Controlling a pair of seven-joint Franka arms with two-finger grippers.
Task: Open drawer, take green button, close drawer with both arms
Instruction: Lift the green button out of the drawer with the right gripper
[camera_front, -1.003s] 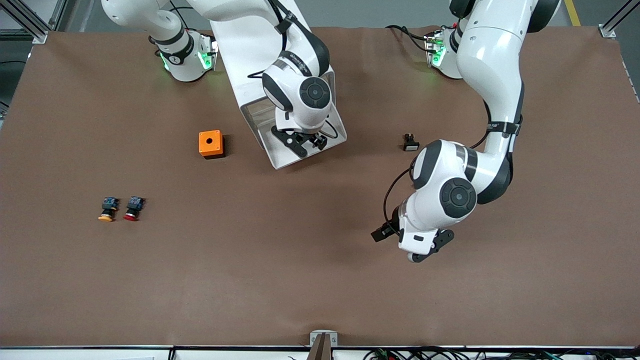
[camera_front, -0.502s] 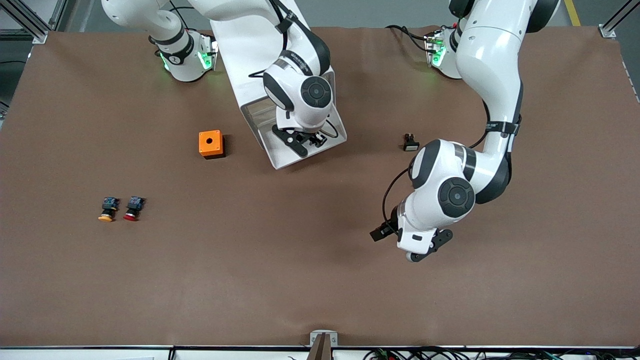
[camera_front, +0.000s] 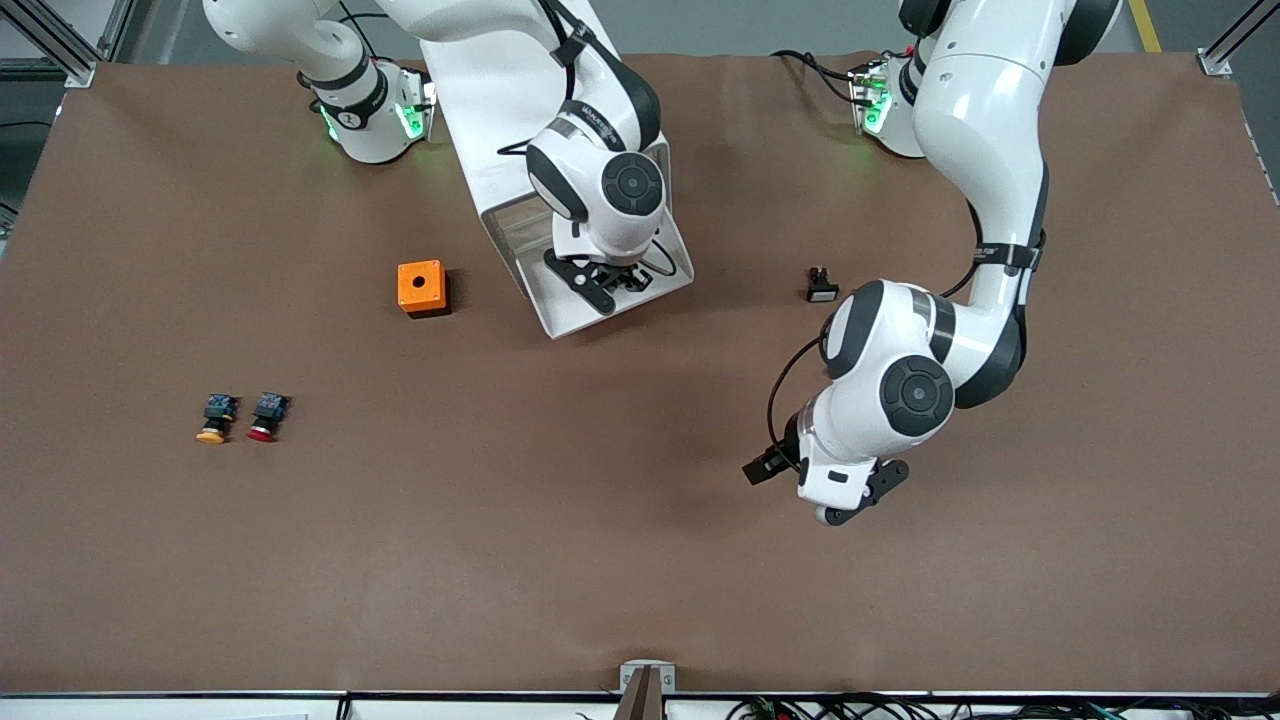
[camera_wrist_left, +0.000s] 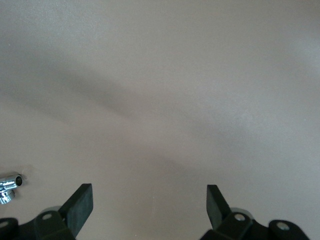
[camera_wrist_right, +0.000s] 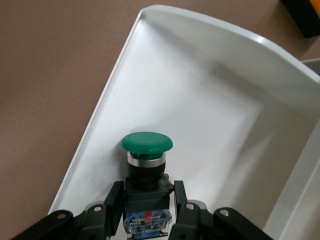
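Observation:
The drawer (camera_front: 556, 318) stands pulled out of the white cabinet (camera_front: 480, 120), which the right arm mostly hides. My right gripper (camera_front: 610, 285) is inside the drawer. In the right wrist view my right gripper (camera_wrist_right: 147, 192) is shut on the black body of the green-capped button (camera_wrist_right: 147, 141), one finger (camera_wrist_right: 115, 199) on each side, over the drawer's white floor (camera_wrist_right: 200, 100). I cannot tell if the button touches the floor. My left gripper (camera_front: 845, 497) hangs over bare table toward the left arm's end. It is open and empty (camera_wrist_left: 149, 200).
An orange box (camera_front: 421, 287) with a round hole sits beside the drawer toward the right arm's end. A yellow-capped button (camera_front: 213, 418) and a red-capped button (camera_front: 266, 416) lie nearer the front camera. A small black and white part (camera_front: 821, 286) lies near the left arm.
The left arm's hand shifted very slightly and came back. The right gripper stays in the drawer on the button.

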